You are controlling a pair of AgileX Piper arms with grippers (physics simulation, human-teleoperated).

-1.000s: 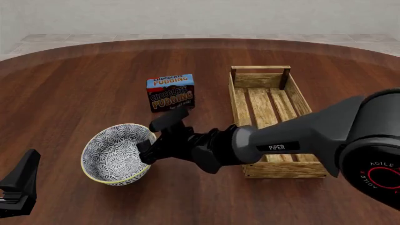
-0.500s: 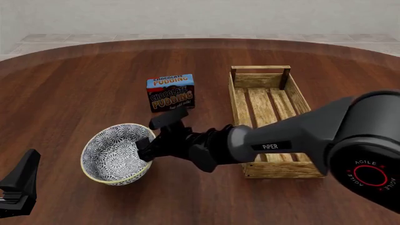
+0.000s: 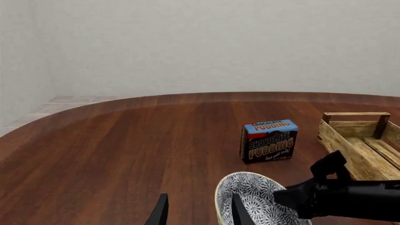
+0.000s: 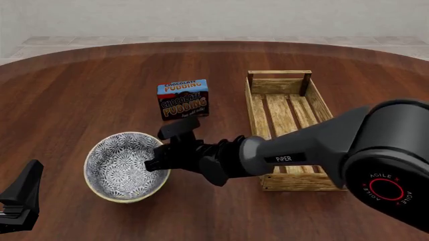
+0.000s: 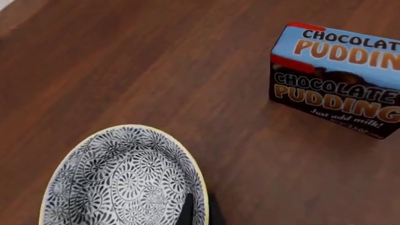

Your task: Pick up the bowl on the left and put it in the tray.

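The right gripper was clamped on the right rim of the bowl, left of the tray. The left gripper stood apart at near left.

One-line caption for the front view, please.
Right gripper pinching the rim of the patterned bowl, chocolate pudding box behind, wooden tray empty alongside.

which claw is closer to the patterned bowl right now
The right. The right claw is at the bowl's rim on the side toward the tray, fingers straddling the rim in the right wrist view. The left claw sits apart, near the table's front edge.
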